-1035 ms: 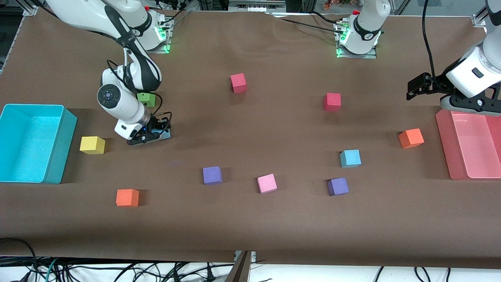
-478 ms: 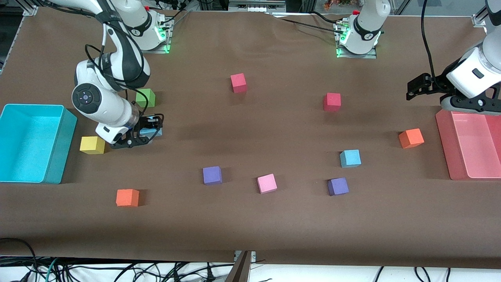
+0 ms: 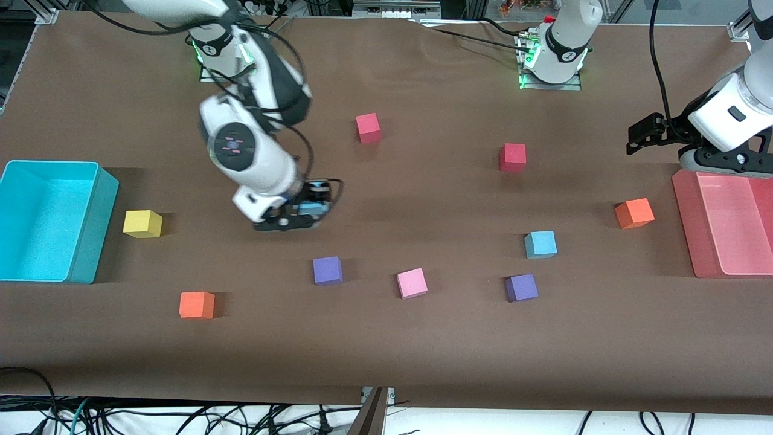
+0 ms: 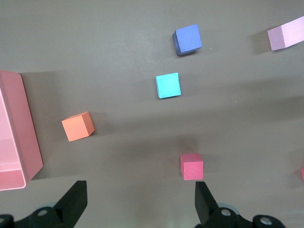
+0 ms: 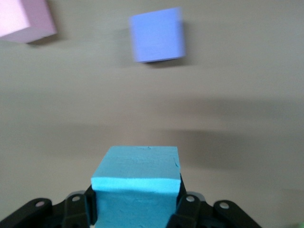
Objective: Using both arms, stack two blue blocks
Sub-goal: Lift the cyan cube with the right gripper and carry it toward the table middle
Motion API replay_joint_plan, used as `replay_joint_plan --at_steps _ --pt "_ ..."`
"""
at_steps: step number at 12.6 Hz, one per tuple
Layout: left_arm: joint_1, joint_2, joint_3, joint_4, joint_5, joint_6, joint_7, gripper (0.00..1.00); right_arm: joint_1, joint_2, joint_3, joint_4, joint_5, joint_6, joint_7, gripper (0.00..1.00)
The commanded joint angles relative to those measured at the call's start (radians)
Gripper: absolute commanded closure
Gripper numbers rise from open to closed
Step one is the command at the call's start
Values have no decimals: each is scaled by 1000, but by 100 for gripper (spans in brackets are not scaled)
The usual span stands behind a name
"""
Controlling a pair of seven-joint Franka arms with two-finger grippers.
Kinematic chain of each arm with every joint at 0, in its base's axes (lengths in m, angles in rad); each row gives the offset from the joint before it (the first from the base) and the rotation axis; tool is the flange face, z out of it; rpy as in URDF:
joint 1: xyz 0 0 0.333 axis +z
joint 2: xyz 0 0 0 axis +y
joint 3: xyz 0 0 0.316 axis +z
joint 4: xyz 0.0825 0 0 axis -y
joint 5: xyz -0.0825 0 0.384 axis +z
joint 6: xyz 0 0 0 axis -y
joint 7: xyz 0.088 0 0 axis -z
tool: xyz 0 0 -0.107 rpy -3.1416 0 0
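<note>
My right gripper is shut on a sky-blue block and holds it above the brown table, over the spot near the purple cube. In the right wrist view the held blue block fills the space between my fingers. The second blue block rests on the table toward the left arm's end; it also shows in the left wrist view. My left gripper is open and empty, held up beside the pink bin; it waits.
A cyan bin stands at the right arm's end. Scattered cubes: yellow, two orange, pink, second purple, two red.
My right gripper has lifted the blue block off the table and swung with it toward the left arm's end, after first drifting toward the cyan bin. The left arm has not moved.
</note>
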Motion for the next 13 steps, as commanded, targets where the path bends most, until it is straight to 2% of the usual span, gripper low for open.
replay_joint_plan --at_steps 1,5,8,10,11,13 --pt "-2 12 2 29 -21 -22 -7 0 95 164 -8 185 -31 -25 140 72" --pt "-1 25 3 27 -11 -22 -1 0 188 318 -7 279 -136 104 301 72" --pt "5 47 8 24 -8 -10 -1 0 198 364 -8 281 -154 174 311 72" --pt "8 119 9 15 -17 34 2 0 205 371 -8 279 -156 194 309 72" --pt "4 143 8 -24 -5 97 -3 0 207 378 -8 279 -157 198 309 72" --pt "-4 189 6 -51 20 110 -3 0 208 393 -7 279 -183 210 311 71"
